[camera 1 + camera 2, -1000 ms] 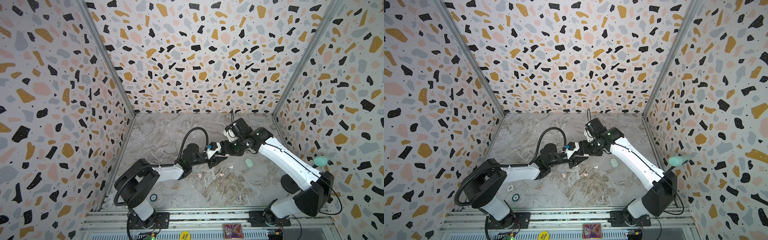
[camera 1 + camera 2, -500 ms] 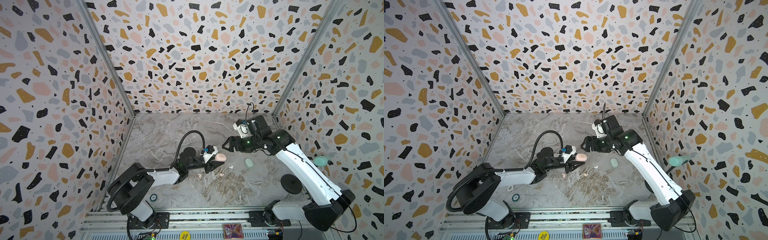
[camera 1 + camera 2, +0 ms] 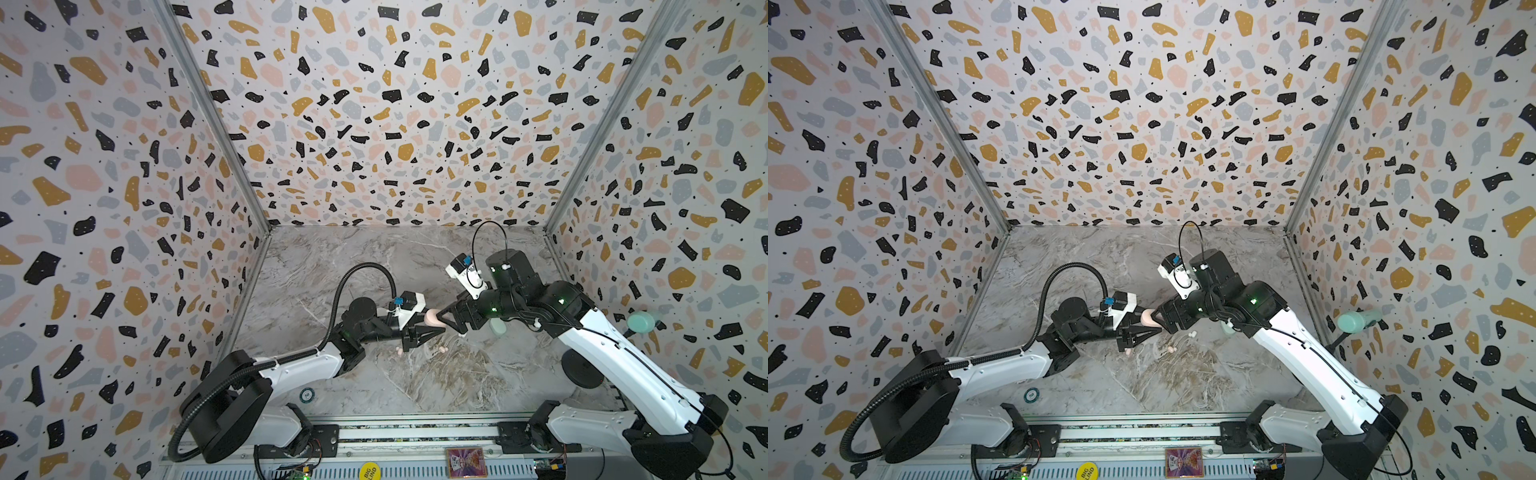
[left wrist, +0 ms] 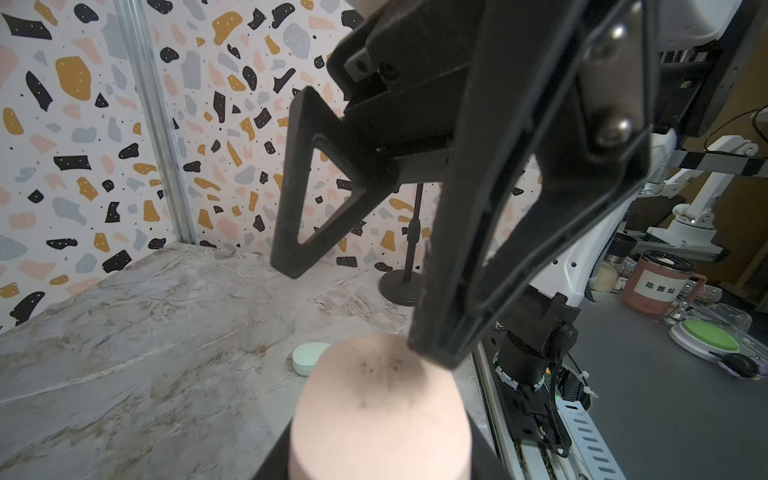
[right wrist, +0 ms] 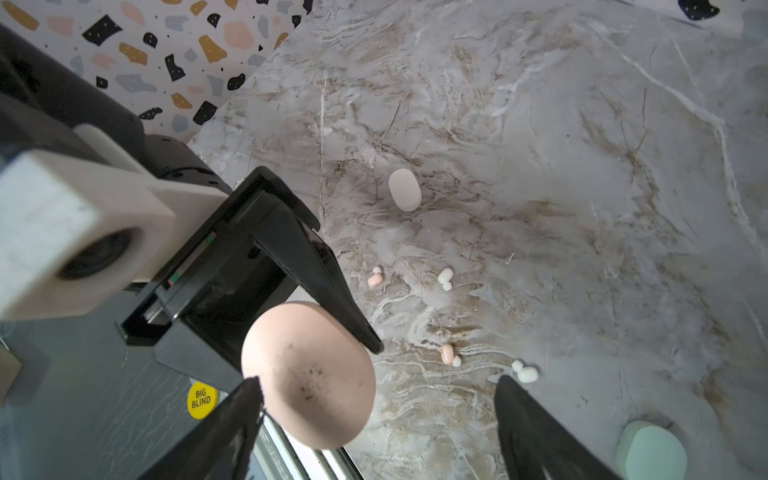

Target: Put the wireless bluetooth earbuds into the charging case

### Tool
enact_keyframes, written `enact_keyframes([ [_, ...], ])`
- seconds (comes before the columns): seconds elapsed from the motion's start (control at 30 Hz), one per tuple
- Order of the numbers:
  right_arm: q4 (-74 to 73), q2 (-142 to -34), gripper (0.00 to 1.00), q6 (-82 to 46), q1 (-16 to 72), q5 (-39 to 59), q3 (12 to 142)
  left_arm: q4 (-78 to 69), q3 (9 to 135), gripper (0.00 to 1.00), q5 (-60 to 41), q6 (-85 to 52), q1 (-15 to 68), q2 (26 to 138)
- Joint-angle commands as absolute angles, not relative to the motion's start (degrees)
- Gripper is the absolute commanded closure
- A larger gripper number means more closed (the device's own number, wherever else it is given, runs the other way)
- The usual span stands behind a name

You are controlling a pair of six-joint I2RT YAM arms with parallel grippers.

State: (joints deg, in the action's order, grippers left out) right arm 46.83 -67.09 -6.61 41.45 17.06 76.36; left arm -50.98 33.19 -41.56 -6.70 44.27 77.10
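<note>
left pincer [image 3: 436, 326] clenched on pink charging case [image 5: 307, 378] above tabletop [image 5: 540, 166], right pincer [image 5: 376, 384] wide open against it, earbuds [image 5: 446, 354] loose below

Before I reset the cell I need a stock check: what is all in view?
pink case: one, pink, held in the left gripper
mint case: one, mint, on the table by the right arm
white case: one, white, on the table, seen only in the right wrist view
pink buds: two, pink, loose on the table
white buds: two, white, loose on the table among the pink ones
stand: one, black round base, near the right wall
sticker: one, yellow, front rail
card: one, purple, front rail
table: one, grey marble
left gripper: one, black, shut on the pink case
right gripper: one, black, open at the pink case
</note>
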Motion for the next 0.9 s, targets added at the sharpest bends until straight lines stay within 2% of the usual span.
enact_keyframes([
  [0.0,43.9,-65.6,0.12,-1.8,43.4,15.4,75.8,-52.3,32.2,0.66,-43.2,-6.2,43.7,76.3],
  [0.43,45.1,-65.9,0.15,1.4,47.7,11.6,73.5,-50.6,32.3,0.66,-43.4,-4.6,43.6,74.9],
  [0.87,45.3,-67.0,0.17,1.4,47.7,-0.2,76.9,-49.4,32.4,0.66,-43.9,-3.9,43.5,74.3],
])
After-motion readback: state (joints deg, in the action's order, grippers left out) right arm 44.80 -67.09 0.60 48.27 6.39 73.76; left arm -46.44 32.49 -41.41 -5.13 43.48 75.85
